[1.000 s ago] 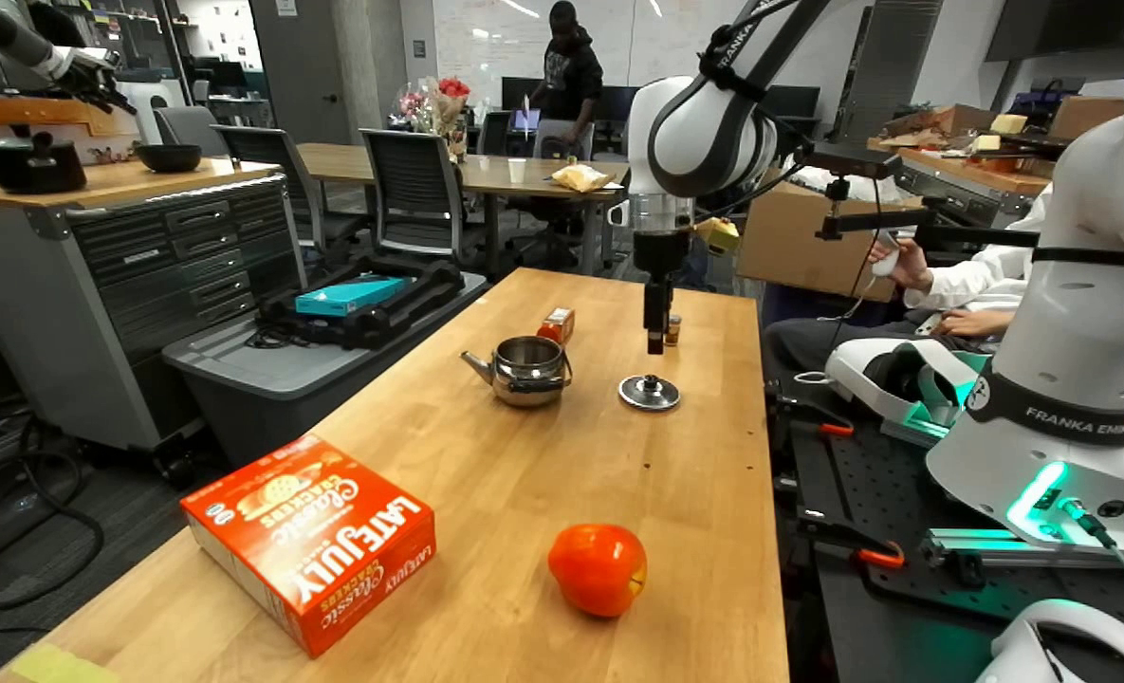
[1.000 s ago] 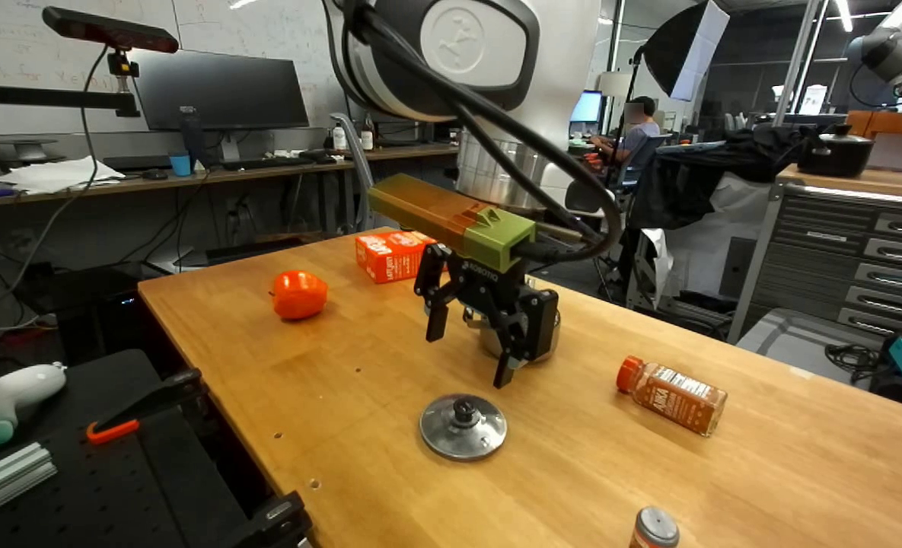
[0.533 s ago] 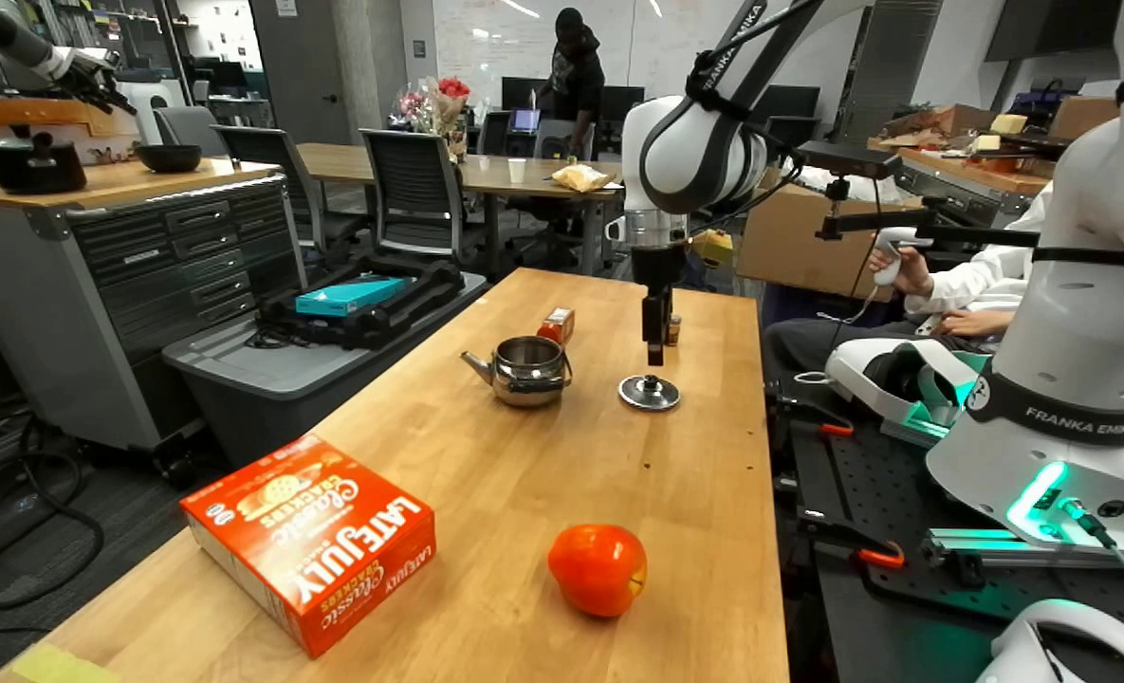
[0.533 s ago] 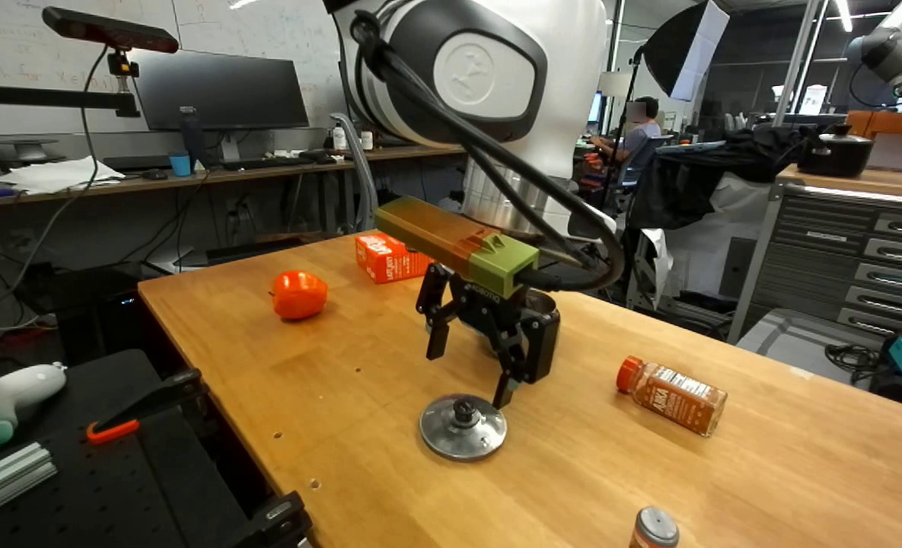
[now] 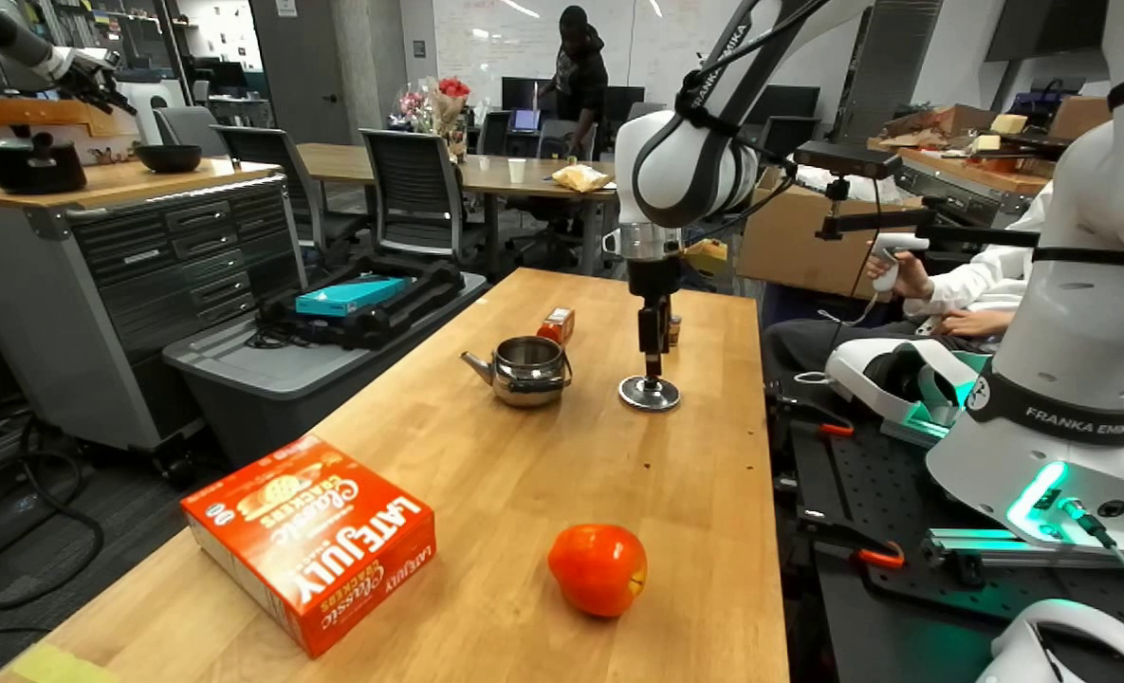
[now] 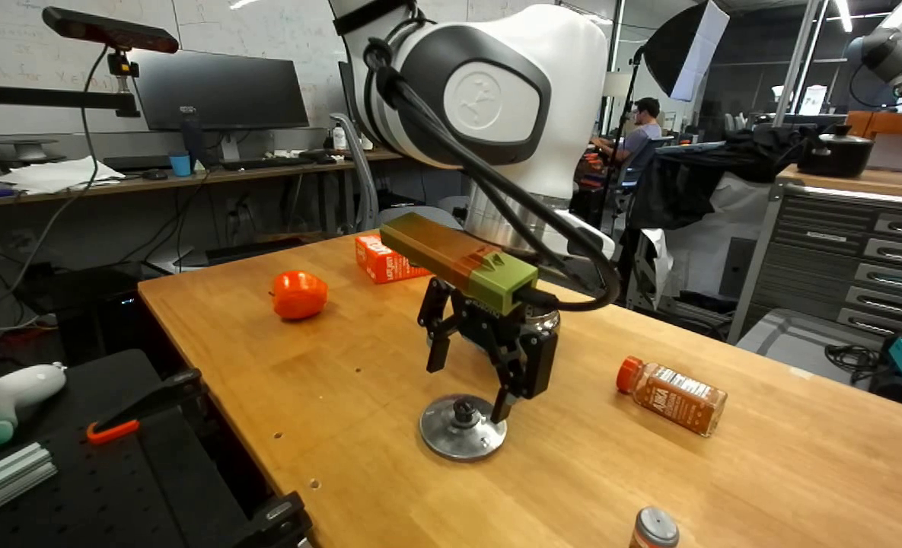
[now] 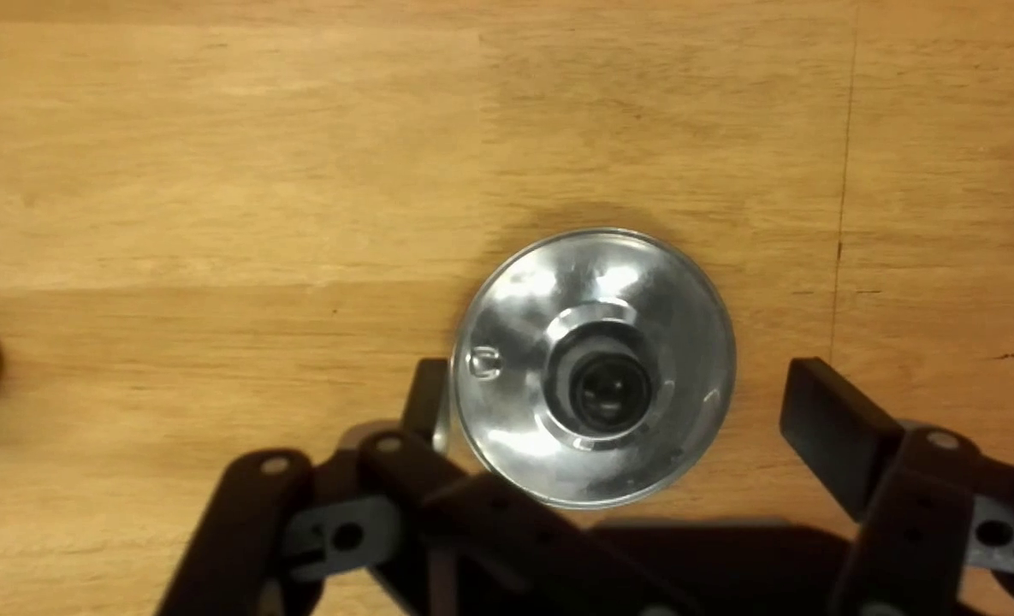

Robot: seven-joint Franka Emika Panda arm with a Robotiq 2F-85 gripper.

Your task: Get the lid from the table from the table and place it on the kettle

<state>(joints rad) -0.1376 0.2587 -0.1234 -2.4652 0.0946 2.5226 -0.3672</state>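
The lid [image 5: 650, 394] lies flat on the wooden table [image 5: 486, 512], knob up; it also shows in an exterior view [image 6: 457, 438] and in the wrist view [image 7: 592, 278]. The kettle [image 5: 527, 375] stands upright with an uncovered top beside the lid; in an exterior view [image 6: 545, 320] my gripper partly hides it. My gripper [image 6: 469, 390] points down, open and empty, just above the lid. In the wrist view its fingers [image 7: 622, 385] appear on both sides of the lid, the left finger by the rim, the right finger farther out, with the dark knob between them.
A red cracker box [image 5: 315, 541] and a red-orange fruit [image 5: 599, 569] are on the table. A spice bottle [image 6: 675, 397] lies on its side past the kettle. A small grey-capped jar [image 6: 656, 527] stands near the lid. Black clamps [image 6: 268, 525] grip the table's edge.
My gripper has come down toward the lid, staying open. The lid and the kettle have not moved.
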